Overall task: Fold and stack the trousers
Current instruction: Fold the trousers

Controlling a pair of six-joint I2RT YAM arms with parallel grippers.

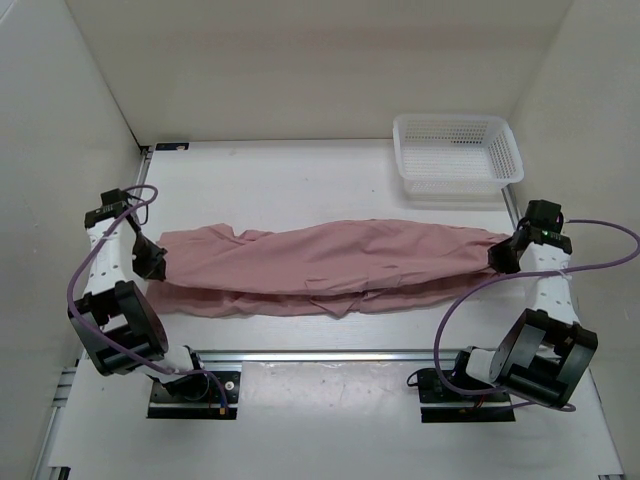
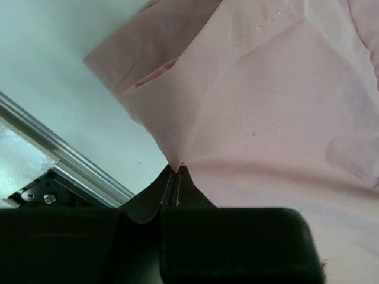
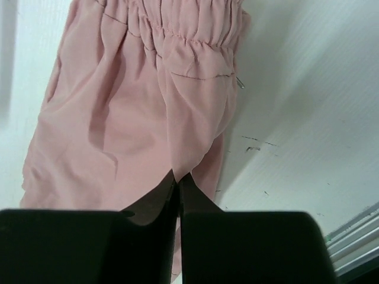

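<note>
Trousers (image 1: 330, 262) pinched at both ends.

Left gripper (image 2: 177, 168): clamped shut on a pointed fold of the pink cloth, no gap visible at the tips. Stitched seam line running up and away from the pinch; folded leg edge just left of it.

Right gripper (image 3: 177, 177): likewise closed tight on a tuck of cloth, with the gathered waistband (image 3: 195, 29) lying beyond the tips.

From overhead: left gripper (image 1: 155, 262) at the left end of the garment, right gripper (image 1: 500, 255) at the right end. Cloth stretched lengthwise between them across the middle of the white table (image 1: 300, 180), wrinkled, with a second layer showing along the near edge. The held ends are lifted above the surface.

White mesh basket (image 1: 457, 150) at the far right of the table, apart from the cloth. Aluminium rail (image 1: 330, 355) along the near side, between garment and arm bases.
</note>
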